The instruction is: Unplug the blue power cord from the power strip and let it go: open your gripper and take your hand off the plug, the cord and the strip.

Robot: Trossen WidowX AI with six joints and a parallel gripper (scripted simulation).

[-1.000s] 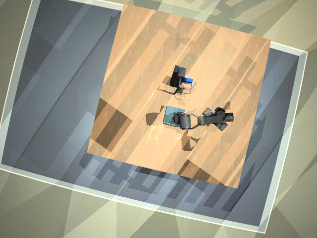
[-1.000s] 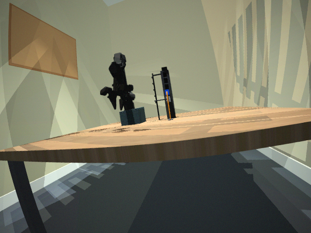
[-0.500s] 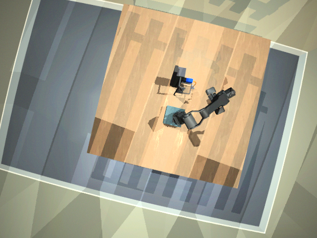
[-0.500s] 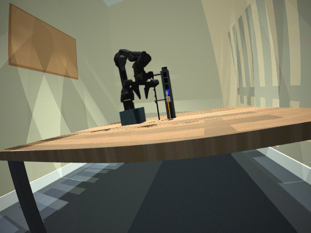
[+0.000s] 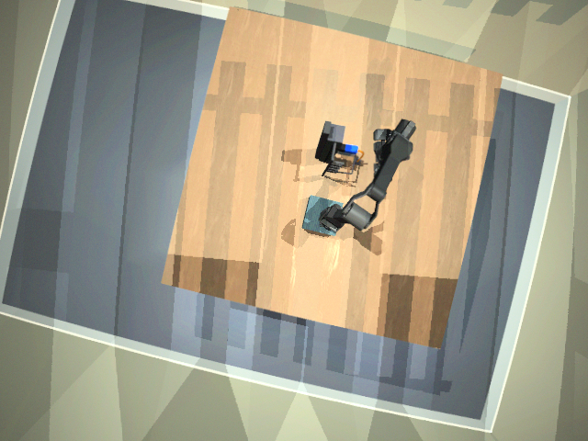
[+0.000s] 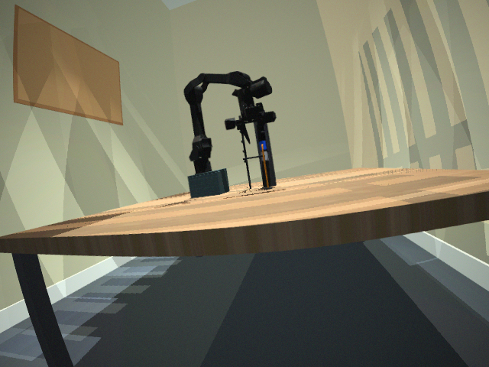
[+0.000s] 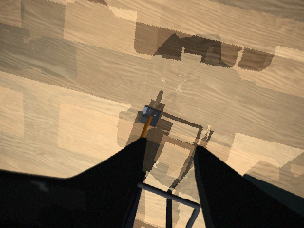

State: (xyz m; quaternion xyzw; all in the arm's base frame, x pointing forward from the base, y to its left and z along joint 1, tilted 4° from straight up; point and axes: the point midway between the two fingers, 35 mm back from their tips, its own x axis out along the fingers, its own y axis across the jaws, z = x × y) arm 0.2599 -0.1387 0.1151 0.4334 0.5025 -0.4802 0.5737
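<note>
The black power strip stands upright on the table. The blue plug sits at its face, and an orange cord runs from it down toward the table. My gripper points downward with its fingers partly apart and nothing between them. In the exterior view it is level with the strip's upper part, in front of or beside it, just above the plug's height. The plug shows small in the wrist view, just above the left finger's tip.
A thin black wire frame stands close beside the strip and shows below the fingers in the wrist view. A teal block lies at the arm's base. The table's edge crosses the exterior view.
</note>
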